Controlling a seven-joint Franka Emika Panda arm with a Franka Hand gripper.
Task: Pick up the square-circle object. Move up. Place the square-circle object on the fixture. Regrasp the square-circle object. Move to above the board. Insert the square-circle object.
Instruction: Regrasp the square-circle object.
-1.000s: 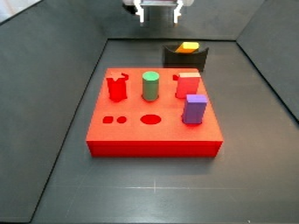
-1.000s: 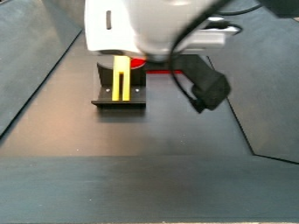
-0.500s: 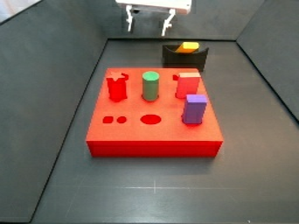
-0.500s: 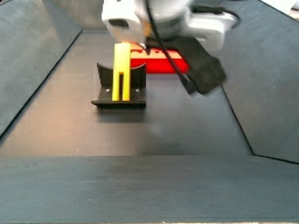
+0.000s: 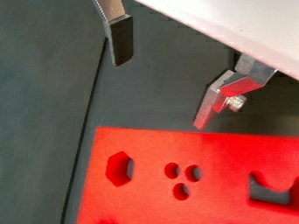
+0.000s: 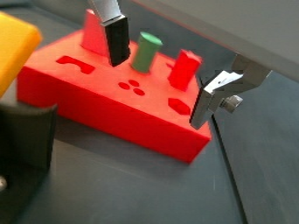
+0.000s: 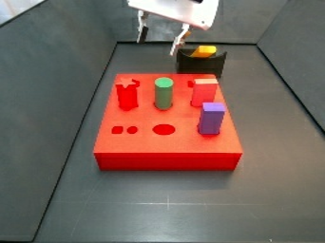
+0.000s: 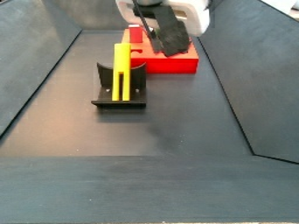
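The pincer (image 5: 163, 74) is wide open and holds nothing: in both wrist views its two silver fingers (image 6: 114, 37) stand well apart with only free space between them. In a side view the pincer (image 7: 158, 36) hangs high over the far end of the floor, just left of the fixture (image 7: 200, 63) and beyond the far edge of the board (image 7: 168, 142). The square-circle object (image 8: 121, 68) lies in the fixture (image 8: 119, 98), its two yellow prongs pointing away from the board (image 8: 170, 59) behind it. On the board stand a green cylinder (image 7: 162, 93), a red notched peg (image 7: 127, 95) and a purple block (image 7: 211, 118). A wrist view shows the board's small holes (image 5: 179, 178) below the fingers.
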